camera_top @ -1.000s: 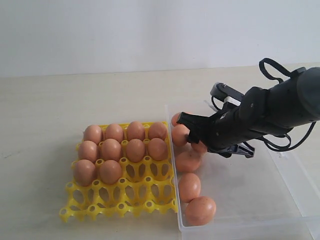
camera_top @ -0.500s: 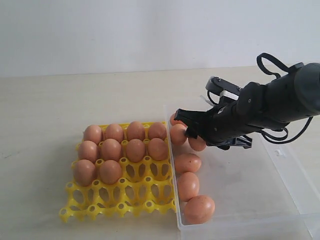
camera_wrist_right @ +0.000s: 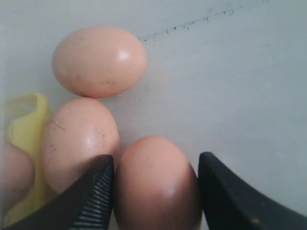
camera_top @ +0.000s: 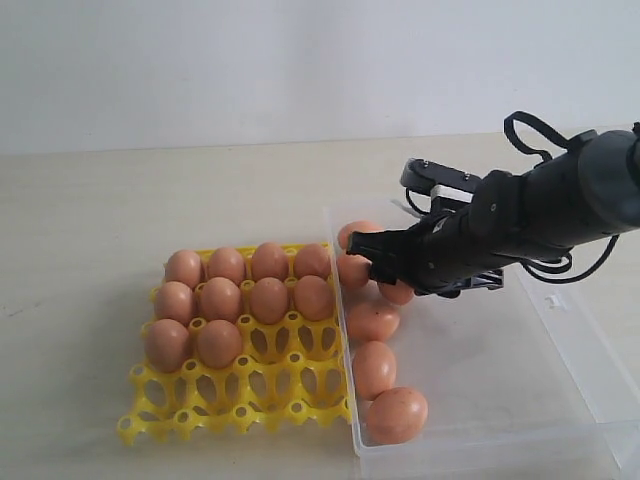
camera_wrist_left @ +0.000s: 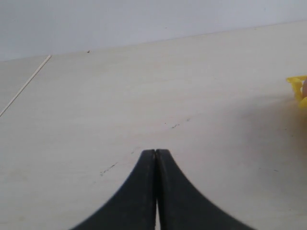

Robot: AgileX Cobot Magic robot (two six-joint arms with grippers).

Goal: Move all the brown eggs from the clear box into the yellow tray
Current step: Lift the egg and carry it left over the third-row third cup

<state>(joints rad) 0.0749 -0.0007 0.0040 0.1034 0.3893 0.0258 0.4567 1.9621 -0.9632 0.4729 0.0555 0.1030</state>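
Fingers of the right gripper [camera_top: 380,262] stand wide apart at the centre of the exterior view, around one of six eggs [camera_top: 397,292] in the clear box [camera_top: 500,390]. Ten more sit in the yellow tray [camera_top: 240,405] at lower left.

Left wrist view: the left gripper [camera_wrist_left: 156,158] is pressed together over the table [camera_wrist_left: 144,96].

Right wrist view: the spread fingers [camera_wrist_right: 93,196] closely flank one egg on the box floor.
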